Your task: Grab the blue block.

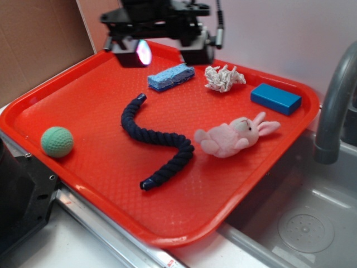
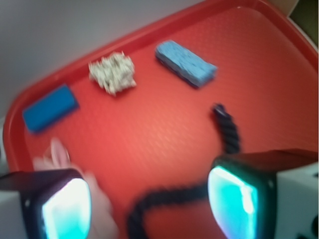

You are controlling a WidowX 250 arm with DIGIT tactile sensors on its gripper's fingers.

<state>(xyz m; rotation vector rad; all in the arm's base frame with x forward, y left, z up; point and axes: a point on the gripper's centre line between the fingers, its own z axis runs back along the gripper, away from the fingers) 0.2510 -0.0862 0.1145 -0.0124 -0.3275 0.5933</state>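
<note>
Lying in the red tray's corner, the blue block

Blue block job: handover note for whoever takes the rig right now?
End effector: open, empty, raised above the back of the red tray, nothing between its fingers.
Blue block: lying flat near the tray's back right corner, untouched, standing free. The white rag clump is to its left and the pink bunny in front of it.
Do not mistake the paler blue sponge, which sits nearer the end effector.
Done: nothing grasped yet.
Left: move over to the block, come down, close on it, lift.
</note>
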